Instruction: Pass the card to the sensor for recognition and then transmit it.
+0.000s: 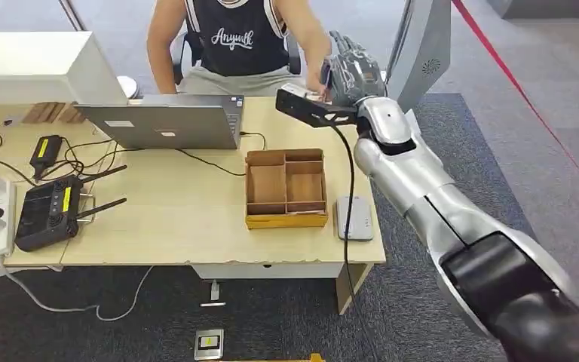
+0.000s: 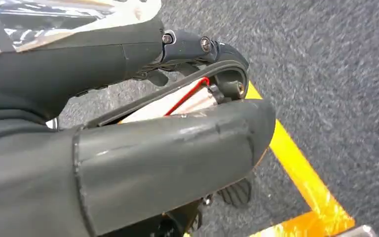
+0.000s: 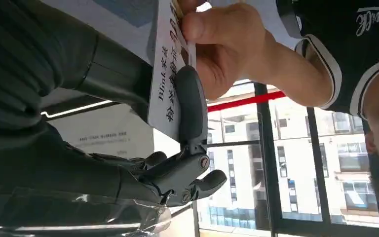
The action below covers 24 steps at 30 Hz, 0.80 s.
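Right wrist view: the right hand (image 3: 177,148) pinches the card (image 3: 165,74) between thumb and finger, and a person's hand (image 3: 227,44) grips its far end, past the desk (image 1: 196,219). That looks like the handover step. Next: release cleanly. The left hand (image 2: 168,148) hangs low; its fingers I cannot tell.

A pale wooden desk (image 1: 196,219) stands on dark grey carpet (image 1: 497,113) crossed overhead by a red strap, with tall dark-framed windows (image 3: 286,173) showing daylit buildings.
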{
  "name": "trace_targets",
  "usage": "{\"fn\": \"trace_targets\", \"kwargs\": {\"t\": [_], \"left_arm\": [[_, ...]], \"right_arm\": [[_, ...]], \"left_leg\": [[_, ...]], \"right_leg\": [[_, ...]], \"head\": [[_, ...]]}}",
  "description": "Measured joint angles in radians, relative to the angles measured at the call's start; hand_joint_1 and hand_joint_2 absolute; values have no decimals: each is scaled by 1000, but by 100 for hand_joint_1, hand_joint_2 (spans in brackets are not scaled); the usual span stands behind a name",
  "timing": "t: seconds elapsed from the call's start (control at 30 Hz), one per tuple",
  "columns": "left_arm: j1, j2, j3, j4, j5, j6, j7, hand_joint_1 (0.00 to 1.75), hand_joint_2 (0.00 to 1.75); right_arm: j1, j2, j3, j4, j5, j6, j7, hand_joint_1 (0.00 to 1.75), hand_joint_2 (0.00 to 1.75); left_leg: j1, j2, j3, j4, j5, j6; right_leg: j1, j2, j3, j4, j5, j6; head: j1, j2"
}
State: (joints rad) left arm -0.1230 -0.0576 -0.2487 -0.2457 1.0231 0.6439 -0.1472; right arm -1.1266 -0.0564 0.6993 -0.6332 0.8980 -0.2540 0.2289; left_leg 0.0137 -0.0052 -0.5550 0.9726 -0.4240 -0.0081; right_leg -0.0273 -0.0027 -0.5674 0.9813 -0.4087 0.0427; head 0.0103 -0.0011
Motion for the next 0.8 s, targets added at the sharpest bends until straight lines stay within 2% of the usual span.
{"fn": "trace_targets", "kwargs": {"t": [0.2, 0.23, 0.27, 0.3, 0.33, 0.8], "left_arm": [[-11, 0, -11, -3, 11, 2, 13, 0, 0], [-12, 0, -13, -3, 11, 2, 14, 0, 0], [-12, 0, -13, -4, 12, 2, 15, 0, 0], [-12, 0, -13, -5, 12, 2, 16, 0, 0], [-12, 0, -14, -6, 12, 2, 18, 0, 0], [-13, 5, -37, -10, 33, 2, 30, 0, 0]], "right_arm": [[-24, 38, 13, 90, -10, 2, 8, 175, 175], [-25, 42, 14, 98, -11, 1, 8, 152, 175], [-26, 47, 16, 110, -11, 1, 8, 0, 175], [-27, 51, 18, 120, -12, 1, 8, 0, 175], [-28, 53, 19, 127, -15, 0, 8, 0, 0], [-31, 71, 28, 195, -39, -40, -2, 0, 0]], "left_leg": [[0, 0, 0, 0, 0, 0], [0, 0, 0, 0, 0, 0], [0, 0, 0, 0, 0, 0], [0, 0, 0, 0, 0, 0], [0, 0, 0, 0, 0, 0], [0, 1, 1, 0, 0, 0]], "right_leg": [[0, 0, 0, 0, 0, 0], [0, 0, 0, 0, 0, 0], [0, 0, 0, 0, 0, 0], [0, 0, 0, 0, 0, 0], [0, 0, 0, 0, 0, 0], [0, 0, 0, 0, 0, 0]], "head": [[0, 0], [0, 0], [0, 0], [0, 0], [0, 0], [0, 0]]}}
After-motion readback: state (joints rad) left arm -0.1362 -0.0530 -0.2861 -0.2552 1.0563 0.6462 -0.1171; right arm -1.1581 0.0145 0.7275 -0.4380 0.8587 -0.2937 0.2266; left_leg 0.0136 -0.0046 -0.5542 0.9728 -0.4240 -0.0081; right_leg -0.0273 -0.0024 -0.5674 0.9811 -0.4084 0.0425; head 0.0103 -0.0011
